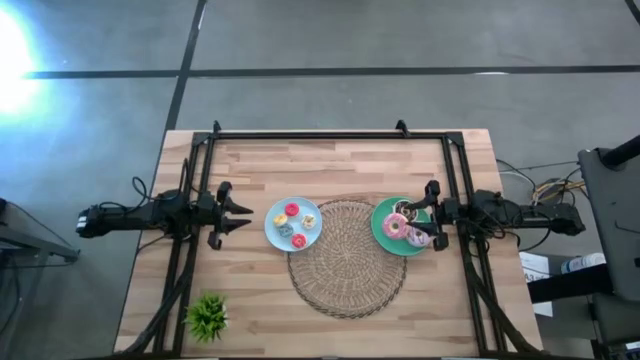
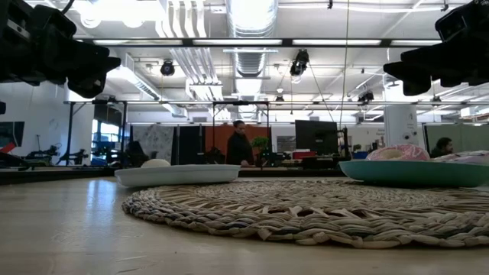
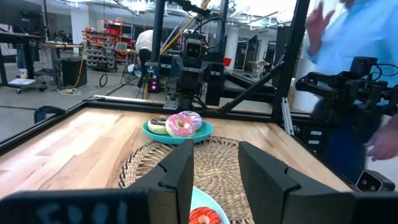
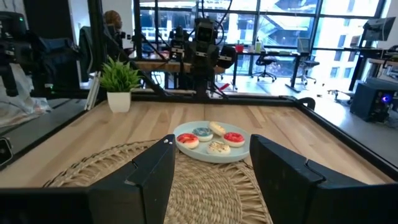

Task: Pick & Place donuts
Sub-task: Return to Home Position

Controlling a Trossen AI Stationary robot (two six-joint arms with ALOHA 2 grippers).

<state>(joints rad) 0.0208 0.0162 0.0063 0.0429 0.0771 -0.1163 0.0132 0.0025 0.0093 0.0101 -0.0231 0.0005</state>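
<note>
Well, I see left jaws open beside the blue plate [image 1: 274,222] of small donuts [image 1: 292,211] — right jaws open by the green plate [image 1: 383,214] of big donuts [image 1: 392,226].

This is a big robot lab or workshop. Shiny pipes [image 2: 248,27] run under the high ceiling. There is a computer screen [image 2: 316,135], office chairs [image 4: 268,64] by big windows, and a person [image 2: 239,145] standing far behind the wooden table [image 1: 260,165].
</note>
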